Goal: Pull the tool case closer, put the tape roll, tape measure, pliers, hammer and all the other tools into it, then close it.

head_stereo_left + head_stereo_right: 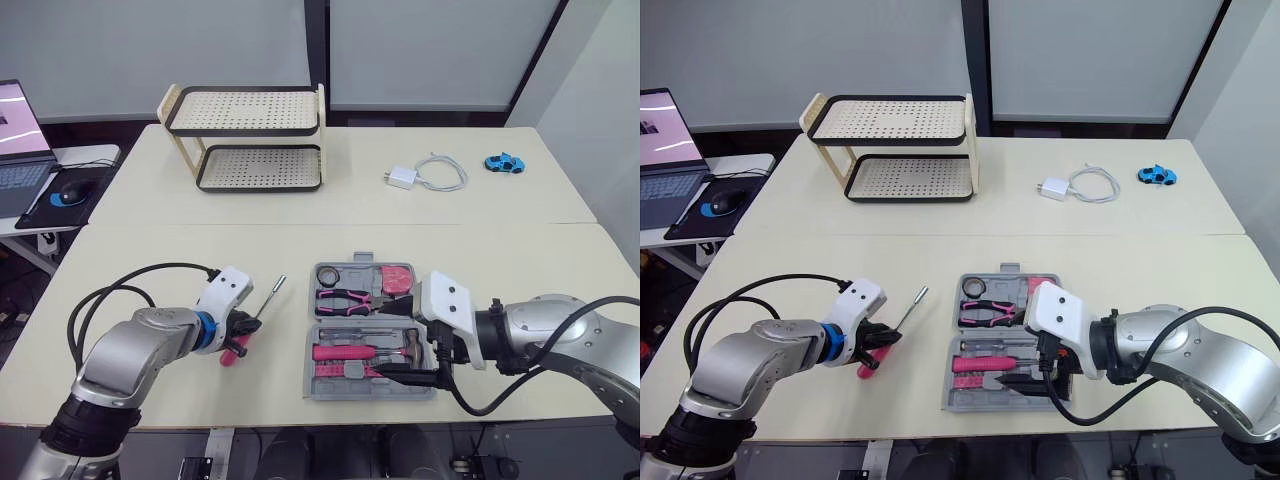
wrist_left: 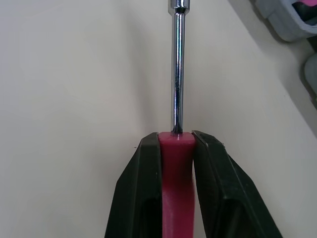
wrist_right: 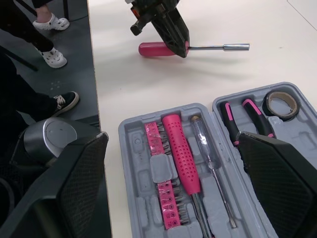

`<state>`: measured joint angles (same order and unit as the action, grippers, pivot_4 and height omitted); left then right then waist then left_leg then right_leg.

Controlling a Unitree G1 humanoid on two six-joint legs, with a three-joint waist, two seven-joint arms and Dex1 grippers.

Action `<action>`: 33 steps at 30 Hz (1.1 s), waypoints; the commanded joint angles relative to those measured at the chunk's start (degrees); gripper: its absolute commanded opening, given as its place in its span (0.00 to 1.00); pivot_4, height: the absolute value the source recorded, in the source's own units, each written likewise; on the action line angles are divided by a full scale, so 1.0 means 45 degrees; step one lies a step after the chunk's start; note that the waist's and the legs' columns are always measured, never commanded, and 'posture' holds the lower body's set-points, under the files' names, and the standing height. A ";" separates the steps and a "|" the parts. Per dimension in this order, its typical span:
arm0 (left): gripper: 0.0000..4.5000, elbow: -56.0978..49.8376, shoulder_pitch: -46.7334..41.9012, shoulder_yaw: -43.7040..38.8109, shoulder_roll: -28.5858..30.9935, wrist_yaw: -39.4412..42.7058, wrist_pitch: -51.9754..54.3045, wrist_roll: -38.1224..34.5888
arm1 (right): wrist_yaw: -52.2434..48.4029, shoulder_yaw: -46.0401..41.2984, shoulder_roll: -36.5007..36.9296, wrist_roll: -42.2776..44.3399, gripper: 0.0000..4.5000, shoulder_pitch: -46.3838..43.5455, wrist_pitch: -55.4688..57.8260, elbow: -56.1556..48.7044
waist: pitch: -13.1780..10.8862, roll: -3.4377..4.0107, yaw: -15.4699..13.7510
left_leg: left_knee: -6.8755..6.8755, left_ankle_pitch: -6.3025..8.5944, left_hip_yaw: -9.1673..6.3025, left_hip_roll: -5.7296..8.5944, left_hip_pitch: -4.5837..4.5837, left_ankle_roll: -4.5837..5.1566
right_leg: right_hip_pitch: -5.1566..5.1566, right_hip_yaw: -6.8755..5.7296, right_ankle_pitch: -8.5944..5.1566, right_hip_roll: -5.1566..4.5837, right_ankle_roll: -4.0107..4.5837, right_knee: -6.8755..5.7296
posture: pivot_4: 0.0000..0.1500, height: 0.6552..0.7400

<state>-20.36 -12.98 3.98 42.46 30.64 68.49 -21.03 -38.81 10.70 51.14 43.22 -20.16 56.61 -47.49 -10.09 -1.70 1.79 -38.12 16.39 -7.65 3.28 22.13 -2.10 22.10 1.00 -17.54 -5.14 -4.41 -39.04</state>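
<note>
Right gripper [image 1: 405,372]: fingers spread wide, empty, over near half of open case [image 1: 325,388]. Hammer [image 1: 340,352] beneath it; pliers [image 1: 345,297] and tape [image 1: 327,273] just beyond. Left gripper [image 1: 243,330]: clamped on driver [image 1: 268,300], on the table beside the case.

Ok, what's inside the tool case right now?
In the tool case's far half: tape roll, pliers, pink tape measure. Near half: hammer, screwdriver, bit strip. The open right gripper hangs over that half's right end, covering whatever lies there.
</note>
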 commanded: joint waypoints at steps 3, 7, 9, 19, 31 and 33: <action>0.12 0.0019 0.0343 0.0074 -0.0383 -0.0290 -0.1011 0.0373 | 0.0007 0.0038 -0.0286 -0.0274 1.00 -0.0315 -0.0179 -0.0153 | 0.0004 0.0006 -0.0014 | 0.0002 -0.0013 0.0002 0.0003 0.0000 -0.0022 | 0.0000 0.0003 0.0000 -0.0004 0.0000 0.0002 | 1.00 1.00; 0.12 0.0546 0.0823 0.0197 -0.0679 -0.0522 -0.1818 0.0792 | -0.0006 -0.0006 -0.0381 -0.0374 1.00 -0.0291 -0.0108 -0.0181 | 0.0007 0.0009 -0.0035 | 0.0004 -0.0014 0.0002 0.0006 0.0000 -0.0024 | -0.0001 0.0003 0.0000 -0.0010 0.0002 0.0006 | 1.00 1.00; 0.12 0.0798 0.0981 0.0159 -0.0842 -0.0638 -0.2130 0.0942 | 0.0014 -0.0037 -0.0398 -0.0377 1.00 -0.0267 -0.0071 -0.0205 | 0.0019 0.0021 -0.0035 | 0.0004 -0.0013 0.0003 0.0008 -0.0001 -0.0024 | -0.0002 0.0005 0.0001 -0.0012 0.0002 0.0007 | 1.00 1.00; 0.75 0.0653 0.2007 -0.0821 -0.0392 0.0566 -0.3438 0.0529 | 0.0093 -0.0423 -0.0288 -0.0206 1.00 -0.0081 0.0056 -0.0393 | 0.0025 0.0030 -0.0025 | 0.0008 -0.0010 0.0007 0.0005 -0.0008 -0.0019 | -0.0002 0.0006 0.0000 -0.0012 0.0003 0.0008 | 1.00 1.00; 0.95 0.1780 0.3598 -0.2565 -0.0544 0.3199 -0.8033 -0.0245 | 0.0535 -0.0348 -0.0756 -0.1331 1.00 0.0336 -0.1136 -0.0649 | 0.0025 0.0033 -0.0070 | 0.0016 0.0001 0.0010 0.0007 -0.0007 0.0000 | -0.0002 0.0003 0.0000 -0.0026 0.0006 0.0022 | 1.00 1.00; 0.95 0.2196 0.3460 -0.2304 -0.0821 0.2983 -0.8566 0.0100 | 0.0467 -0.0207 -0.0737 -0.1600 1.00 0.0412 -0.1361 -0.0618 | 0.0025 0.0033 -0.0066 | 0.0014 0.0000 0.0010 0.0008 -0.0007 0.0000 | -0.0002 0.0003 0.0000 -0.0026 0.0006 0.0021 | 1.00 1.00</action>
<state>-10.94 3.12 -6.57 39.08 44.39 32.35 -21.60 -36.60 10.04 48.04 37.00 -18.60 52.26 -48.71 -9.97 -1.55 1.49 -38.06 16.39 -7.61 3.32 22.10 -2.10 22.09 1.01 -17.54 -5.26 -4.38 -38.95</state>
